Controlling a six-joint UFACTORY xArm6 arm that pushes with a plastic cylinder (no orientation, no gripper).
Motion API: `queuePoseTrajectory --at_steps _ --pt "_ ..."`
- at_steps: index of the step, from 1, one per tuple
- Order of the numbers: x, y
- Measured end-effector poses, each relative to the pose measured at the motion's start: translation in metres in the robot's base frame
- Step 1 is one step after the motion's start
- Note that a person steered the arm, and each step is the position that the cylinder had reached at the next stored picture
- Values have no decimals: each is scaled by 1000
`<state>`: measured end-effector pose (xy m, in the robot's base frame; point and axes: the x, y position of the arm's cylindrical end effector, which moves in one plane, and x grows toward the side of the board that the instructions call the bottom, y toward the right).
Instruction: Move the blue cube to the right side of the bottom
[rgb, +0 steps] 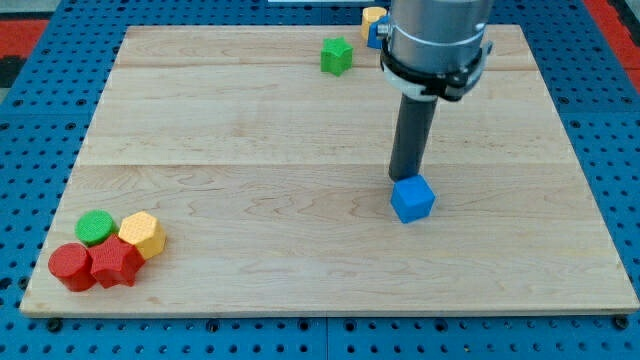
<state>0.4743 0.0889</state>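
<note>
The blue cube (412, 199) lies on the wooden board (300, 270), right of the middle. My tip (403, 179) touches the cube's top-left edge, just above it in the view. The dark rod rises from there to the grey arm body (437, 40) at the view's top.
A green cube (337, 55) sits near the view's top centre. A yellow block (373, 16) and a bit of another blue block (371, 35) peek out left of the arm body. At the bottom left cluster a green cylinder (96, 227), a yellow block (143, 234), a red cylinder (71, 265) and a red block (115, 263).
</note>
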Motion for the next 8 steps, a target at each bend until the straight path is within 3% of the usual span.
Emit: queuePoseTrajectory --at_steps 2,3,6,8 --pt "59 -53" --pt "71 -39" --pt "17 59" --pt "48 72"
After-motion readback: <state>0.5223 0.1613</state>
